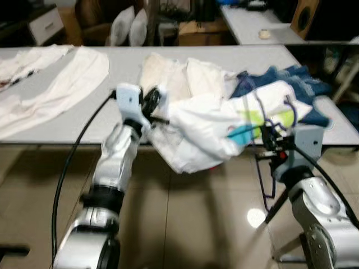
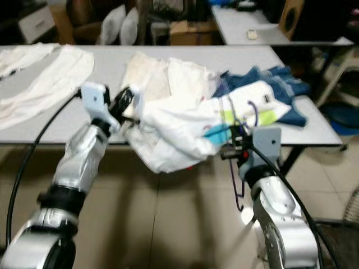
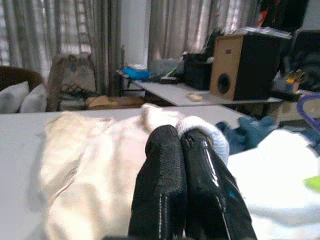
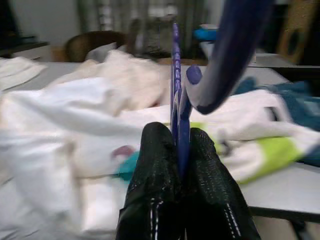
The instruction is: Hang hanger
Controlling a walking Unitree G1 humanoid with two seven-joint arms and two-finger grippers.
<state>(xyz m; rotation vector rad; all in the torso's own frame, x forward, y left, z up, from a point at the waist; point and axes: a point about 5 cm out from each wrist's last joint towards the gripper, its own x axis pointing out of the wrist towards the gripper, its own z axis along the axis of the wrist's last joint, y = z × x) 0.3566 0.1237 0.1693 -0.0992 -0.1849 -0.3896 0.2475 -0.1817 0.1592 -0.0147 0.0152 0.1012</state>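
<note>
Purple plastic hanger (image 4: 176, 75) sits clamped between the right claw (image 4: 183, 150) fingers, off the front edge of the grey surface (image 1: 118, 120). Left claw (image 3: 181, 150) is clenched on a white garment (image 1: 207, 131) that droops over that edge, apparently by a fold of cloth.

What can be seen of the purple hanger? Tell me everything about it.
The purple hanger is thin, glossy and plastic-looking. The right gripper is clamped on its upright frame, and its curved hook rises above the fingers. From the head camera, its hook stands over the white garment, while a thin loop of the frame hangs below the table edge, beside the right arm.
</note>
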